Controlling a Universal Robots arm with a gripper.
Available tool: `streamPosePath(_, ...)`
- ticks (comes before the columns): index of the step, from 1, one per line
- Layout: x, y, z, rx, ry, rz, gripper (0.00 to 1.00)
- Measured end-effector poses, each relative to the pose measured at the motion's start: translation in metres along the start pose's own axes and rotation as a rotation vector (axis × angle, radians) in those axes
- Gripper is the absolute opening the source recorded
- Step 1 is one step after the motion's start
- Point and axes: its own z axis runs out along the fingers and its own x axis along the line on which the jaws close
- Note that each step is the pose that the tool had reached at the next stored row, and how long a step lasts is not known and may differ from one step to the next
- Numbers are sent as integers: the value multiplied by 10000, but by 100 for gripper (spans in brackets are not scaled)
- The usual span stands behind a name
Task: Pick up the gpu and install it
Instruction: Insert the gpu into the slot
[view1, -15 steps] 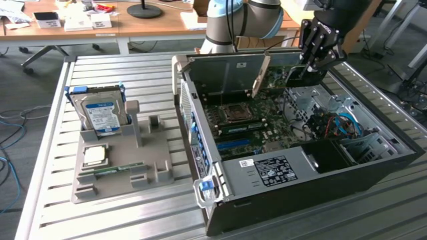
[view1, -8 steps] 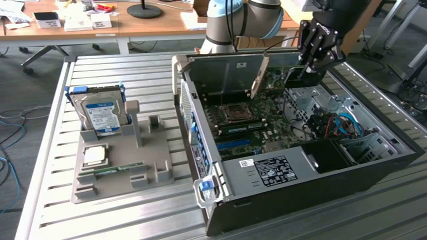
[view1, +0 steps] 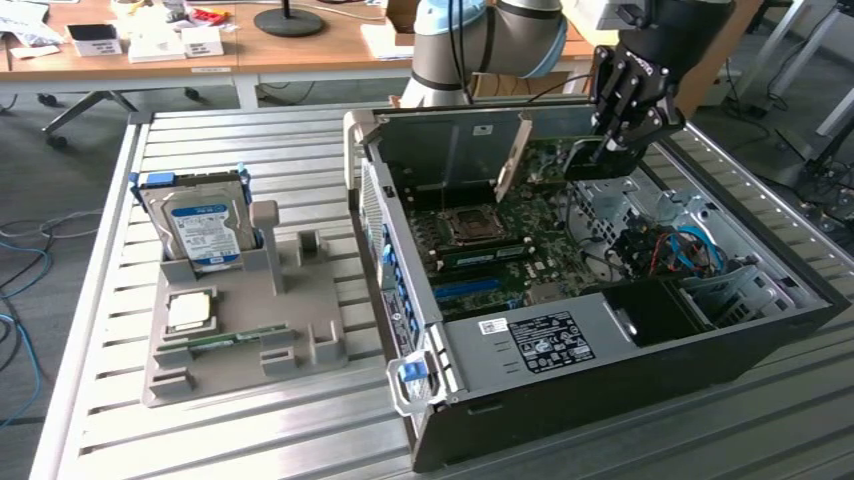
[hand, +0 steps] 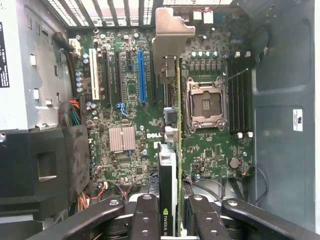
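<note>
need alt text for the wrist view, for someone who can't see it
A thin green circuit card with a silver end bracket, seen edge-on, is clamped between black gripper fingers over a green motherboard inside an open grey computer case. An empty silver processor socket sits beside the card.

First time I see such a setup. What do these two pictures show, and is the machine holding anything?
This is one robot arm with a black fingered gripper. One picture comes from a camera off the arm, the other from a camera on its wrist. On the slatted metal table stand an open black computer case and a grey holder tray with a silver hard drive. The gripper is shut on the gpu, a thin green circuit card with a silver end bracket, held edge-on over the green motherboard.
</note>
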Motion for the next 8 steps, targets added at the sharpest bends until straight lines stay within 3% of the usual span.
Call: streamPosePath(8,28,57,77,-10,2,-115,27)
